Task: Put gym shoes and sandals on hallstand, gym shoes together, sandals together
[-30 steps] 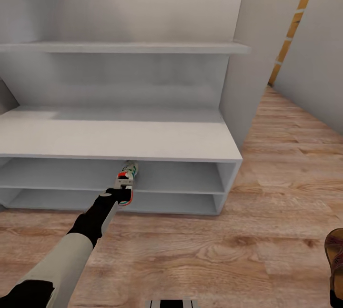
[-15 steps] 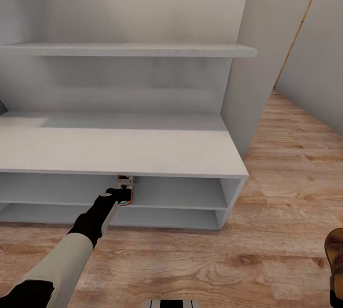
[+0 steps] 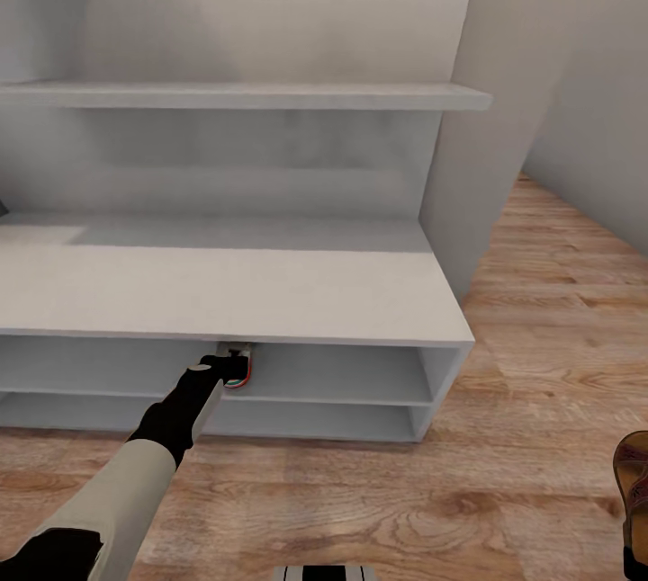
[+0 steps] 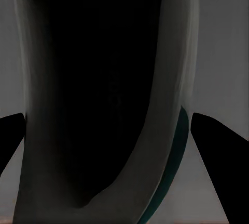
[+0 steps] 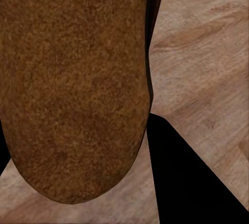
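Left hand [image 3: 236,363] is reached under the bench top of the hallstand [image 3: 270,293], onto the upper of its two low open shelves, and is closed around a gym shoe [image 3: 239,374] whose heel alone shows at the shelf edge. Right hand's fingers [image 5: 187,177] are closed on a sandal [image 3: 633,478], held above the corridor floor [image 3: 450,491] at the robot's right.

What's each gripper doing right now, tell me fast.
Left gripper: shut on a gym shoe, at the hallstand.
Right gripper: shut on a sandal.
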### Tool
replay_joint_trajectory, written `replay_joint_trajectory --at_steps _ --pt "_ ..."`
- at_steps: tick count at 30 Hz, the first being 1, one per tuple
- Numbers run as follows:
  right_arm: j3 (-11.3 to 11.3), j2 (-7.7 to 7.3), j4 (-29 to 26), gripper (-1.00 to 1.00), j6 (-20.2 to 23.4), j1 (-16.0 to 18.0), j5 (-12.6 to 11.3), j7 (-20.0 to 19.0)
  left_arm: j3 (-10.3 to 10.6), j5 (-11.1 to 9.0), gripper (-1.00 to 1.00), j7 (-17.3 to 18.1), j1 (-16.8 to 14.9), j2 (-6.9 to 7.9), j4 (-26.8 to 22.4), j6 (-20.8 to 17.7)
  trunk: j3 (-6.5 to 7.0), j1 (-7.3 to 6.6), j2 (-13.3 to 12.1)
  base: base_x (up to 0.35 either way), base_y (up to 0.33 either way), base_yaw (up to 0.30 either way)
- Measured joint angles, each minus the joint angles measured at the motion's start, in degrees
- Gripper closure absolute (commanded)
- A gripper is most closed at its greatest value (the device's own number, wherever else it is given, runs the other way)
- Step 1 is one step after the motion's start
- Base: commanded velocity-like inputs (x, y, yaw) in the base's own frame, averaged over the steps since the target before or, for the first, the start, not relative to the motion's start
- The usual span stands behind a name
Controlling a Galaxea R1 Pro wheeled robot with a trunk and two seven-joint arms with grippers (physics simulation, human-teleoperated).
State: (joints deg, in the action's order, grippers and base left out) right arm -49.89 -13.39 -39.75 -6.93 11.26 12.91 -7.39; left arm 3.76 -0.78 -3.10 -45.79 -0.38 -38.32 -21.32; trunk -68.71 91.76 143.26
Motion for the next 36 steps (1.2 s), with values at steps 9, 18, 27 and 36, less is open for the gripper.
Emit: replay_joint_trajectory --at_steps 9,18,27,36 --pt "0.00 0.00 0.00 1.00 0.00 0.00 0.00 0.00 0.00 0.00 1.00 0.00 -0.02 0.00 0.00 0.00 0.00 0.00 0.00 0.019 0.000 0.000" --pt "0.00 0.00 0.00 1.00 0.00 0.00 0.00 0.00 0.00 0.00 1.00 0.00 -0.01 0.00 0.00 0.00 0.00 0.00 0.00 0.041 0.000 0.000" --pt "0.00 0.00 0.00 1.00 0.00 0.01 0.00 0.00 0.00 0.00 1.00 0.00 -0.03 0.00 0.00 0.00 0.00 -0.01 0.00 0.066 0.000 0.000" --pt "0.00 0.00 0.00 1.00 0.00 0.00 0.00 0.00 -0.12 0.03 -1.00 0.07 -0.01 0.05 0.02 0.71 0.00 0.00 0.00 0.027 0.000 0.000"
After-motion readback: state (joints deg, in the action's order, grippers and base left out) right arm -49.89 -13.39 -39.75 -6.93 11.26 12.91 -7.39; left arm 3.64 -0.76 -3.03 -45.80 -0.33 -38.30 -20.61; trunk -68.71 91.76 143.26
